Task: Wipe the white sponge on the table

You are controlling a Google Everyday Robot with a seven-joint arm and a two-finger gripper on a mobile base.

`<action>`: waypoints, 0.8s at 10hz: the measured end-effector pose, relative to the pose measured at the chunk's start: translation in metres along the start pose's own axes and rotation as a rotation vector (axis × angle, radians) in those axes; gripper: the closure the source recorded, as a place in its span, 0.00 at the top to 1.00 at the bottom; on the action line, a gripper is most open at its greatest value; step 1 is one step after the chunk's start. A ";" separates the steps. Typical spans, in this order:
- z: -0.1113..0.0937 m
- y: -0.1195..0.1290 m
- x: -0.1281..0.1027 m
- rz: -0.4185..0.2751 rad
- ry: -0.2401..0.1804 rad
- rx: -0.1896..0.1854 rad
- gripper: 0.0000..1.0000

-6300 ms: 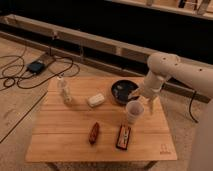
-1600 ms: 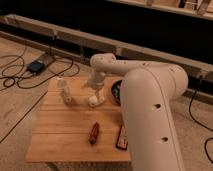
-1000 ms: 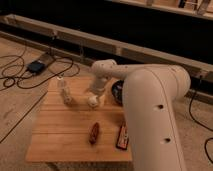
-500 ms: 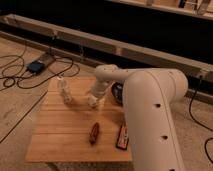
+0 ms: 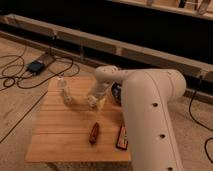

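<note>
Pincer (image 5: 94, 100) moved across to white sponge (image 5: 100, 104) on table (image 5: 60, 135), its grip impossible to tell, dark bowl (image 5: 116, 92) contents hidden

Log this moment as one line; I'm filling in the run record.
gripper: down at sponge | table: sponge mid-rear | bottle: upright, apart from sponge

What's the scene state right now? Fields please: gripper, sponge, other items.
gripper: the gripper is low over the table's far middle, at the white sponge
sponge: lying on the table, partly covered by the gripper
left of sponge: pale bottle, standing
behind arm: dark bowl, mostly hidden
near edge: reddish-brown object; red and dark packet to its right
arm: robot arm fills the right foreground
</note>
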 end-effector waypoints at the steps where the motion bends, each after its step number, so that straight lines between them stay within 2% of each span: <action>1: 0.002 0.001 -0.001 -0.005 -0.004 0.005 0.45; 5: 0.007 -0.001 -0.003 -0.014 -0.007 0.026 0.05; 6: 0.007 -0.002 -0.004 -0.014 -0.008 0.030 0.01; 8: 0.007 -0.005 -0.004 -0.019 -0.006 0.037 0.00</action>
